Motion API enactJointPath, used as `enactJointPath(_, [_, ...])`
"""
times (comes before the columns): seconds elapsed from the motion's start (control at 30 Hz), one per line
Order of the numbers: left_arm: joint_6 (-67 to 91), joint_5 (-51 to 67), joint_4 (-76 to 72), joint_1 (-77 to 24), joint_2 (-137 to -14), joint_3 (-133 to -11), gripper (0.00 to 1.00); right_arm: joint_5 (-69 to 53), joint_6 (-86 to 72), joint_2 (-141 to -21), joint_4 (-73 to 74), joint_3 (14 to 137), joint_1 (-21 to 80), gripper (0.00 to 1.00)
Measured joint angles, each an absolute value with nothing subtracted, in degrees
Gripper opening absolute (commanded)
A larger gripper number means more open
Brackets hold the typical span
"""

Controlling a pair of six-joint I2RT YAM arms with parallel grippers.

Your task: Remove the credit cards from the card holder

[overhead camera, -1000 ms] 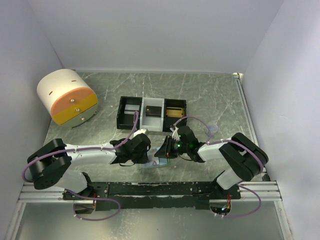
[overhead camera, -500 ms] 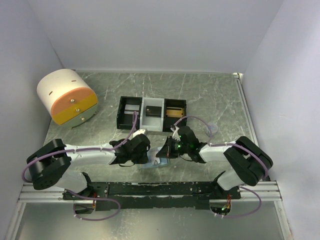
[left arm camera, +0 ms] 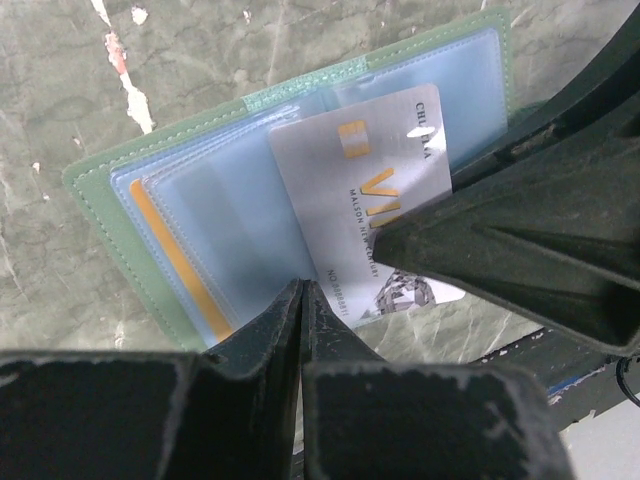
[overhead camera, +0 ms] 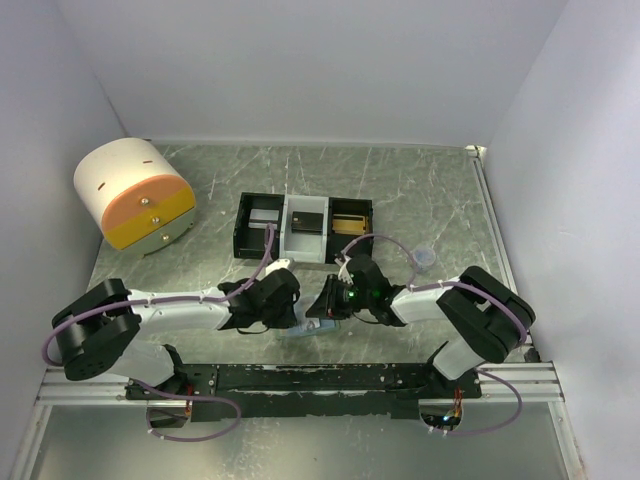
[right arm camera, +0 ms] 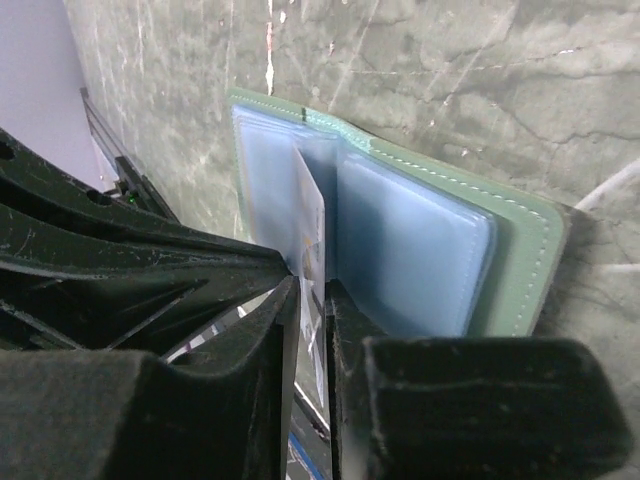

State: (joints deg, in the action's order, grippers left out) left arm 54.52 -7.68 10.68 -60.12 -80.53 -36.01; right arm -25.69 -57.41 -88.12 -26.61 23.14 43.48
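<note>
Right wrist, credit card (right arm camera: 313, 235) between right pincer's open fingers, card holder (right arm camera: 522, 240) beyond

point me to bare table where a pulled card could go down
Bare marble lies behind the tray along the back wall, and right of it up to the side wall, save a small clear object. Crowded near centre: left gripper and right gripper meet on the card holder, the right closing on a silver card.

card holder (overhead camera: 304, 328) mostly hidden, card (left arm camera: 360, 190) partly covered
</note>
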Motion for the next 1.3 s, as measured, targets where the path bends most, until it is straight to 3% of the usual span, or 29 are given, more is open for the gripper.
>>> enactJointPath(0.13, [54.7, -7.7, 10.7, -60.2, -79.7, -35.3, 0.13, -24.6, -57.4, -87.9, -25.6, 23.2, 43.5, 0.23])
enactJointPath(0.33, [54.7, -7.7, 10.7, -60.2, -79.4, -35.0, 0.13, -24.2, -57.6, -87.6, -25.3, 23.5, 43.5, 0.25])
enactJointPath(0.73, [54.7, -7.7, 10.7, -60.2, -79.4, -35.0, 0.13, -22.9, -57.8, -85.8, -24.0, 23.5, 43.5, 0.00])
enactJointPath(1.3, [54.9, -9.5, 14.1, -60.2, -76.4, -35.0, 0.17, -20.5, -55.4, -81.4, -19.7, 23.6, 43.5, 0.00])
